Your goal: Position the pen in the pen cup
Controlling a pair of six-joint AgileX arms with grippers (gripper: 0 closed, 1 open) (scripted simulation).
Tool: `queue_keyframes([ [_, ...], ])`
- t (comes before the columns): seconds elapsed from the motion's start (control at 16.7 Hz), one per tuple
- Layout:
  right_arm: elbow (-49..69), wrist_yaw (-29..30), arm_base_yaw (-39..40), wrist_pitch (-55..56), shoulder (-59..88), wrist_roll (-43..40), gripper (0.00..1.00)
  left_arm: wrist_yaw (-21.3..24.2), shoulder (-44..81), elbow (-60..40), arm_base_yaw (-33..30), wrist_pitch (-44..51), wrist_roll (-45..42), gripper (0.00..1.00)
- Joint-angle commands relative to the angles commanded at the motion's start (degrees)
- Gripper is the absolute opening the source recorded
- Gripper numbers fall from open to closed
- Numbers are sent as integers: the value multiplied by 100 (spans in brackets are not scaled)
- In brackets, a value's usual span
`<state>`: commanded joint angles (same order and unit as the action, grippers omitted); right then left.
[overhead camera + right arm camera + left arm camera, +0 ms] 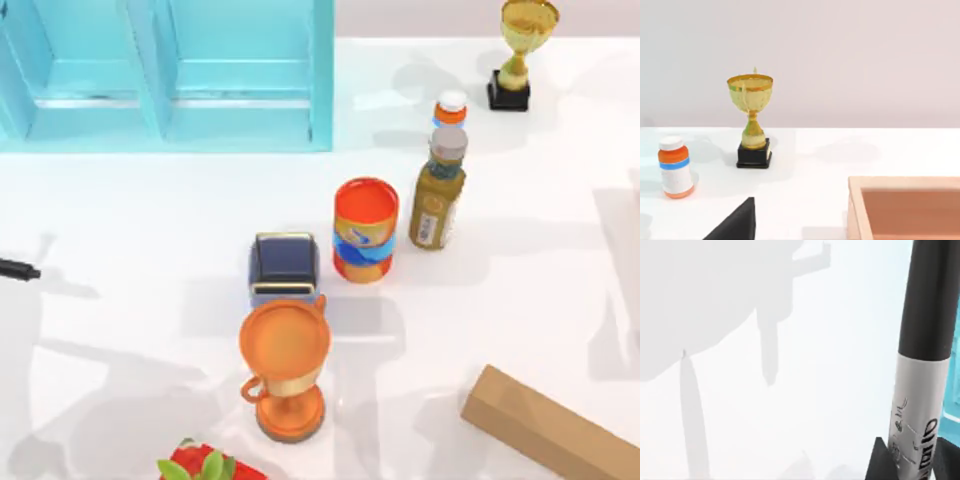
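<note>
The left tool (907, 465) grips the pen (922, 355) by its silvery barrel, at the top view's left edge. Carry it upright, tip down, over the pen cup (284, 262), clearing the orange trophy (285, 372).

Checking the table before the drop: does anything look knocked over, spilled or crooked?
Nothing stands out. The pen cup, can, bottle and both trophies stand upright, with no spill. The pen sits in the left end effector over bare table.
</note>
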<state>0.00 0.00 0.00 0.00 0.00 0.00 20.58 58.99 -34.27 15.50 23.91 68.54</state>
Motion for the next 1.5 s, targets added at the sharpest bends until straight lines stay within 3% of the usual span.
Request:
queue_keyframes([
  [0.3,0,0,0,0,0,0,100,140,-1216,79,235,1196,-202,0],
  [0.72,0,0,0,0,0,0,100,152,-1311,72,235,1307,-235,0],
  [0.84,0,0,0,0,0,0,100,-21,-1235,18,119,1229,-265,0],
  [0.96,0,0,0,0,0,0,100,-431,-1053,-102,-156,1049,-344,0],
  [1.14,0,0,0,0,0,0,100,-1413,-602,-374,-827,617,-565,0],
  [1.5,0,0,0,0,0,0,100,-4135,829,-1159,-2778,-645,-1348,0],
])
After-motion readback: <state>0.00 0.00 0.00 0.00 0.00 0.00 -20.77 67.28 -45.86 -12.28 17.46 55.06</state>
